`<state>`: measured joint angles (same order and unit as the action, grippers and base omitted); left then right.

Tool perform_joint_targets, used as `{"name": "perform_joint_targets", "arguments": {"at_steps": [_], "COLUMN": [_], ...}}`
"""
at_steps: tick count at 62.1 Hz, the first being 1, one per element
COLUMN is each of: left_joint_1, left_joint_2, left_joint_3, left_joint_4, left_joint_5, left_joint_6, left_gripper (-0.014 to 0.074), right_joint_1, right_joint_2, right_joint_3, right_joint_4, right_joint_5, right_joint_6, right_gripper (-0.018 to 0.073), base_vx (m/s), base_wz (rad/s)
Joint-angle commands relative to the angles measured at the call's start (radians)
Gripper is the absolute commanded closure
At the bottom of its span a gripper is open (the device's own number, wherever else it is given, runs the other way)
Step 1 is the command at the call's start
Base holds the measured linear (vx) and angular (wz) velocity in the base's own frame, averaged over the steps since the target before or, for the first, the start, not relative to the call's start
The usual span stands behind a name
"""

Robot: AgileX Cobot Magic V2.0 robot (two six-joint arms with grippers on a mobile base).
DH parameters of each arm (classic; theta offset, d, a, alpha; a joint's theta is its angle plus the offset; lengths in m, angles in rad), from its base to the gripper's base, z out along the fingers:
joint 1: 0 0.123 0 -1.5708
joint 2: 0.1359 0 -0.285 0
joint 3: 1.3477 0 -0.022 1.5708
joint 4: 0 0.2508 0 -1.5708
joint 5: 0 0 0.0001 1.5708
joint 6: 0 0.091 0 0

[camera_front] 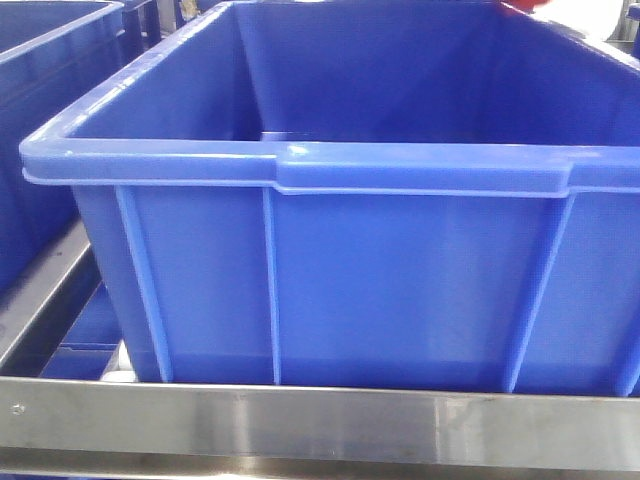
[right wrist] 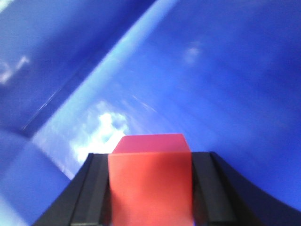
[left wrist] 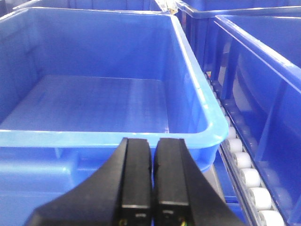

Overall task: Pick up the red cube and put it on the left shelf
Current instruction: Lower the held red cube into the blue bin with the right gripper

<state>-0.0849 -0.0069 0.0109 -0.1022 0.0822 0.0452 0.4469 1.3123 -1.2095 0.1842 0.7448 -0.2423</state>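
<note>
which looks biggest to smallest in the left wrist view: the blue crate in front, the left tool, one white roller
1. blue crate, fills most of the view
2. left tool, nearest the camera, so its apparent size is inflated
3. white roller, clearly smallest

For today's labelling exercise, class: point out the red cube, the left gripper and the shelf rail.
red cube (right wrist: 150, 186): right wrist view, its front face.
left gripper (left wrist: 154, 142): left wrist view, seam between the fingertips.
shelf rail (camera_front: 320, 425): front view, middle of the steel bar.
</note>
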Motion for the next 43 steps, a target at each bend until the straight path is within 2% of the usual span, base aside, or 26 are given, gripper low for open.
{"name": "perform_joint_targets", "arguments": {"at_steps": [1, 23, 43], "left_joint_1": [-0.005, -0.005, -0.005], "left_joint_2": [-0.012, -0.012, -0.012], "left_joint_3": [0.024, 0.024, 0.024], "left_joint_4": [-0.004, -0.004, -0.004], "left_joint_5": [-0.088, -0.088, -0.088], "left_joint_6": [-0.005, -0.005, -0.005], "left_gripper": [0.0495, 0.0495, 0.0495], "right_joint_1": [0.020, 0.033, 0.033], "right_joint_2": [0.085, 0.466, 0.659], "right_joint_3": [-0.119, -0.435, -0.503], "right_joint_4": [-0.003, -0.004, -0.057], "right_joint_5": [-0.046, 0.026, 0.053], "right_joint_6": [-0.003, 0.005, 0.005], "right_gripper": [0.0412, 0.0412, 0.0412], "base_vx": [0.00, 0.00, 0.00], "base_wz": [0.00, 0.00, 0.00]}}
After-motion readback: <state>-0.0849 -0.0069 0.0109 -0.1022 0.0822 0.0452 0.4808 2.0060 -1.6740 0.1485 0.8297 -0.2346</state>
